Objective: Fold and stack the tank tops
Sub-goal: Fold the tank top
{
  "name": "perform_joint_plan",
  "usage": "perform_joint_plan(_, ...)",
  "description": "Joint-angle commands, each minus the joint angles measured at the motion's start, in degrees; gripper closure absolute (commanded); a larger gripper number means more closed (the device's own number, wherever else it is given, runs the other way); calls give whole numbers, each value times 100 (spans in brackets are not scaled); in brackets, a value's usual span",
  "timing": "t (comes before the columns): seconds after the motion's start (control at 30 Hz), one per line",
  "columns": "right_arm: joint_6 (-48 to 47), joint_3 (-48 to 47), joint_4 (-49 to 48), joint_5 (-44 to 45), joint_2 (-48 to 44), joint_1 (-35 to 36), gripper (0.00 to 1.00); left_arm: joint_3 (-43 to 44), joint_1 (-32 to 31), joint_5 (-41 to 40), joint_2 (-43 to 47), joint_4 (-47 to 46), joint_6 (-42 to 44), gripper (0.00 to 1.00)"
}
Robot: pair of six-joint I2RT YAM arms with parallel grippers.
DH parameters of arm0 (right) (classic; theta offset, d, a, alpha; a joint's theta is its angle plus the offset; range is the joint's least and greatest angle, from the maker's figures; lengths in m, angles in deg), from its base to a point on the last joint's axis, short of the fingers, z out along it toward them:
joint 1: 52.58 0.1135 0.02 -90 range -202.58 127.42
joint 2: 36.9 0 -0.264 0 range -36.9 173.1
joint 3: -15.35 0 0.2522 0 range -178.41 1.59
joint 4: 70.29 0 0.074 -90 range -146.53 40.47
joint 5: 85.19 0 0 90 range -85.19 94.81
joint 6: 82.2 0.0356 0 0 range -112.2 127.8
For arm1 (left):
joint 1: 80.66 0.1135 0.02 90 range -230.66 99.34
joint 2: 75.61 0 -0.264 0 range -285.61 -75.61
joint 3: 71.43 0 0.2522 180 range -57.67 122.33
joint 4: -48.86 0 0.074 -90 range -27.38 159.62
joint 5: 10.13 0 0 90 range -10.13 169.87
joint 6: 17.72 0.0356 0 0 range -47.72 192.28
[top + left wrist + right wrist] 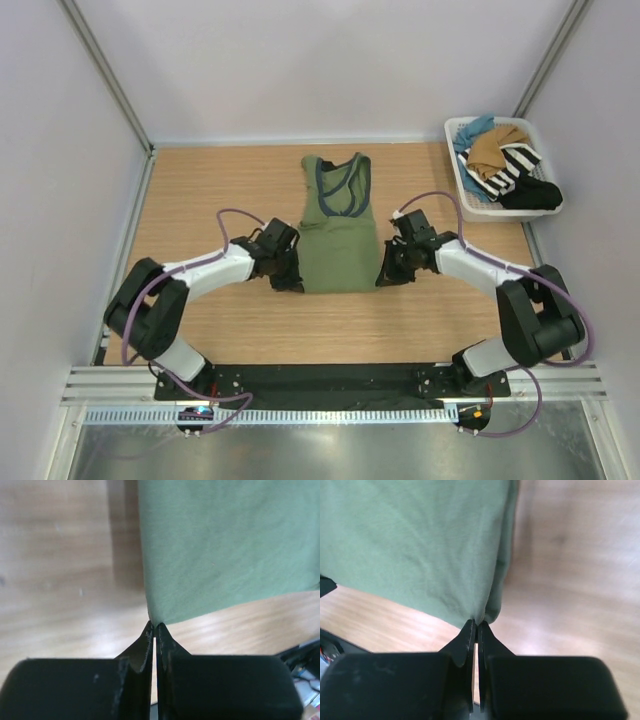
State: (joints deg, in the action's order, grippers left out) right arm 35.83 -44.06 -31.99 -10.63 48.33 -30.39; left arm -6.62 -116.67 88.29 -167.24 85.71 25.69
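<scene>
As left claw, right claw seemingly pinch one olive top

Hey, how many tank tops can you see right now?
About 5: the green tank top flat mid-table, blue, tan, striped and black ones bunched in the basket; more may be buried there.

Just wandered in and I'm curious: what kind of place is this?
Probably a robotics test cell: left arm and right arm bolted at a wooden table, white panels around, an olive green tank top, a white basket of clothes.
</scene>
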Motion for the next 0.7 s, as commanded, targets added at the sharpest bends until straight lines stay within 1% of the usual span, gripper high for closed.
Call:
perform_joint_plan(0.0, 299, 222, 429, 401, -639, 434, 94, -428, -196, -43, 672, 310, -148, 100)
perform_joint_plan(0.03, 378, 336, 455, 454, -735, 530, 93, -551, -196, -43, 786, 293, -184, 100)
perform_joint_plan(0.1, 580, 486, 552, 647, -989, 821, 88, -920, -205, -34, 1121, 214, -289, 100)
perform_joint_plan(0.2, 721, 653, 622, 718, -1358, 1006, 83, -1263, -205, 45, 1464, 196, -351, 100)
perform_joint_plan(0.23, 730, 662, 649, 727, -1430, 1015, 80, -1342, -205, 97, 1569, 204, -342, 100)
perform_joint_plan(0.27, 721, 636, 684, 753, -1500, 1015, 75, -1491, -205, 107, 1648, 213, -360, 100)
perform_joint_plan(0.3, 652, 479, 771, 918, -1544, 1015, 62, -1571, -205, 107, 1832, 231, -368, 100)
perform_joint_plan(0.37, 537, 207, 807, 1043, -1545, 1015, 51, -1764, -205, 159, 2060, 248, -360, 100)
perform_joint_plan(0.4, 406, -125, 764, 1026, -1501, 1006, 50, -1826, -205, 203, 2105, 248, -334, 100)
perform_joint_plan(0.47, 282, -505, 563, 868, -1168, 1006, 50, -1949, -205, 334, 2185, 249, -281, 100)
perform_joint_plan(0.53, 203, -1119, 447, 597, -799, 1006, 49, -2011, -205, 396, 2255, 266, -219, 100)
perform_joint_plan(0.57, 194, -1348, 334, 551, -397, 1006, 47, -2063, -205, 458, 2290, 266, -210, 100)
perform_joint_plan(0.63, 229, -1963, 184, 481, -26, 1006, 45, -2125, -205, 484, 2386, 266, -184, 100)
perform_joint_plan(0.67, 220, -2183, 70, 472, 411, 1006, 44, -2195, -205, 493, 2431, 266, -167, 100)
